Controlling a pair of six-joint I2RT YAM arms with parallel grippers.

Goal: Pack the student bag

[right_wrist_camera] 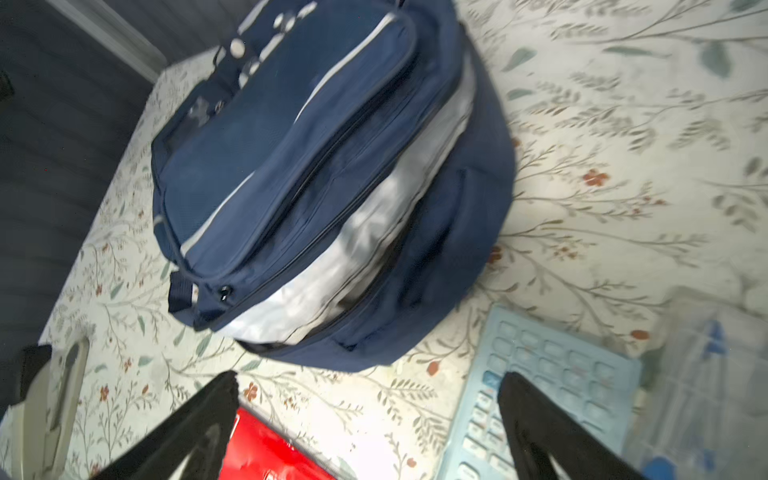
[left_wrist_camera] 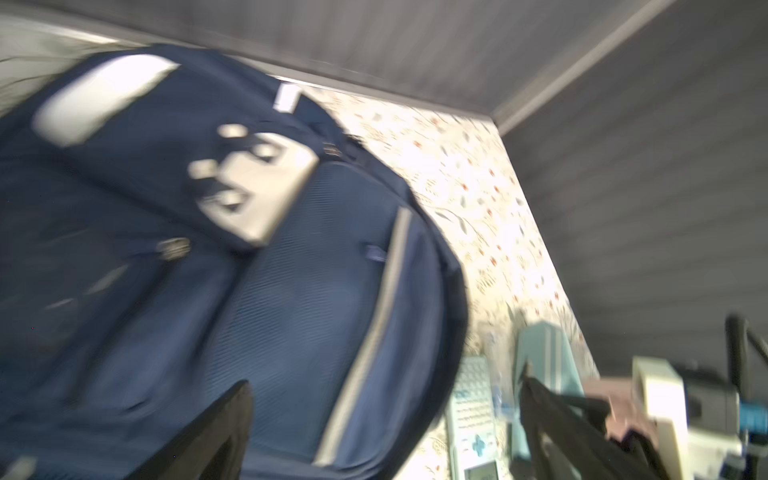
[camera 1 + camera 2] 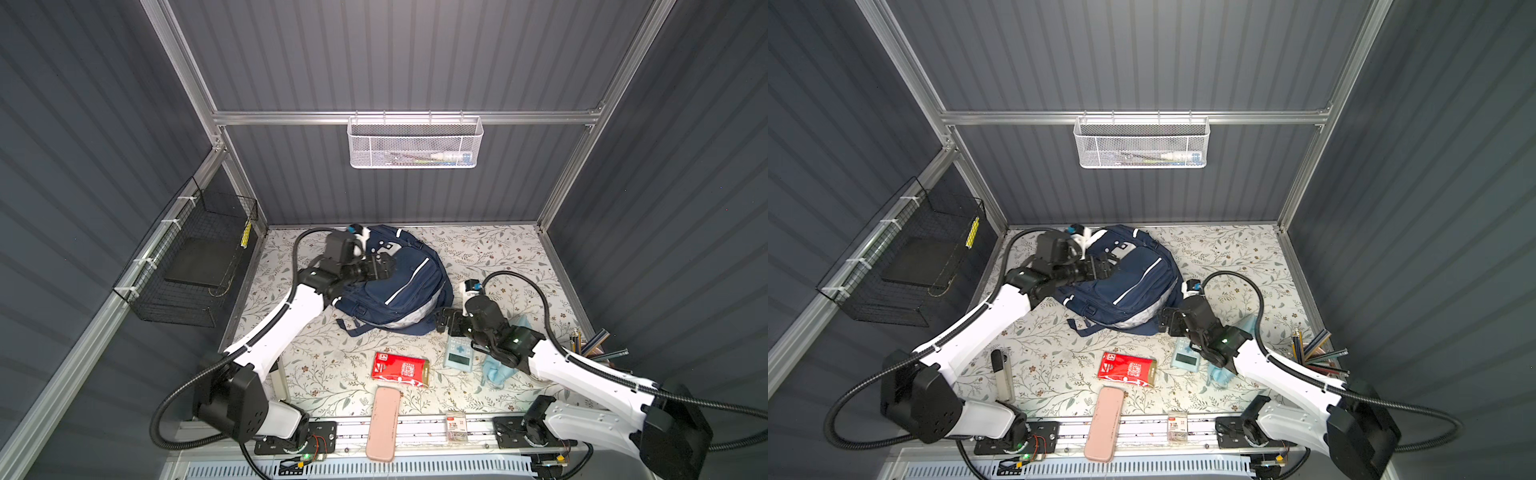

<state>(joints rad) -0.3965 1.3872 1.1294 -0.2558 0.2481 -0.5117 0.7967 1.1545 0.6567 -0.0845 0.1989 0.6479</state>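
Left gripper (image 3: pixel 387 267) hovers open and empty over the navy student bag (image 3: pixel 415 286), right gripper (image 3: pixel 439 323) open beside it; best pinch a zip pull (image 1: pixel 224 293) squarely while bracing fabric.

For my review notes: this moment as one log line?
left gripper: jaws open, over student bag | right gripper: jaws open, near calculator

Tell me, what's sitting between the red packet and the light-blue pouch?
The pale blue calculator lies between the red packet and the light-blue pouch; this shows in both top views.
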